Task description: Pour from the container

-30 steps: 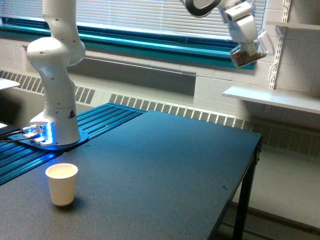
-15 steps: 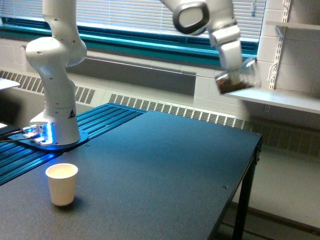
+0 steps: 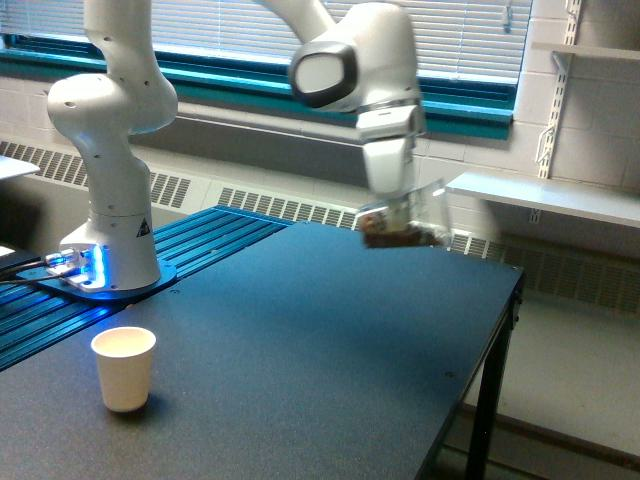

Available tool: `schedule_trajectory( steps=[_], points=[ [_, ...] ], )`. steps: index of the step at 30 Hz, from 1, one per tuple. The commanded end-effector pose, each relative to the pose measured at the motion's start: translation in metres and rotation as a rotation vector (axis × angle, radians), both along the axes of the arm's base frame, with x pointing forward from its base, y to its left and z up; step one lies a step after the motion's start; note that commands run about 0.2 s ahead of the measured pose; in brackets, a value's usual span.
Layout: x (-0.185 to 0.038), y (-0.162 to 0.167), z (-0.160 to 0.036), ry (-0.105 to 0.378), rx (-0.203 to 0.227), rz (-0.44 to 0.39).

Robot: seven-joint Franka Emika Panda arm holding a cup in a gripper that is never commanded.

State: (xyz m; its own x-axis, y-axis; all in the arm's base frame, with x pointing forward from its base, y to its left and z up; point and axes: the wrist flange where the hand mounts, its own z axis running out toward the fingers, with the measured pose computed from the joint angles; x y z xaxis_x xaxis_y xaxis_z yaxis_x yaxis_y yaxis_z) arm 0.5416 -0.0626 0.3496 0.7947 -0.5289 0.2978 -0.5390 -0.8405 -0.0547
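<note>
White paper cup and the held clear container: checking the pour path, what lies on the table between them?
Nothing: in the exterior view, only bare dark tabletop separates the paper cup from the container.

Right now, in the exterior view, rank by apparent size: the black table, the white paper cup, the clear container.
1. black table, by far the largest.
2. white paper cup.
3. clear container, motion-blurred and farther off, so its rank against the paper cup is unsure.

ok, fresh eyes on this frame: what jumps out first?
The white arm swinging through mid-frame, motion-blurred, its claw shut on a clear cup of brown pieces above the far side of the black table. Then the white paper cup standing alone near the table's front edge at the exterior view's left, far from the clear cup. The blue glow at the arm's base also catches the eye.
</note>
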Motion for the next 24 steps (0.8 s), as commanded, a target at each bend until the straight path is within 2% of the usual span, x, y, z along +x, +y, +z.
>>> schedule_trajectory(
  steps=[1,4,15,24],
  points=[
    [-0.021,-0.034,0.006,-0.030,-0.006,-0.086],
    [-0.036,-0.050,0.002,-0.024,-0.017,-0.125],
    [-0.077,-0.070,-0.002,-0.025,-0.029,-0.215],
    [-0.121,-0.103,-0.006,0.000,-0.062,-0.300]
  ],
)
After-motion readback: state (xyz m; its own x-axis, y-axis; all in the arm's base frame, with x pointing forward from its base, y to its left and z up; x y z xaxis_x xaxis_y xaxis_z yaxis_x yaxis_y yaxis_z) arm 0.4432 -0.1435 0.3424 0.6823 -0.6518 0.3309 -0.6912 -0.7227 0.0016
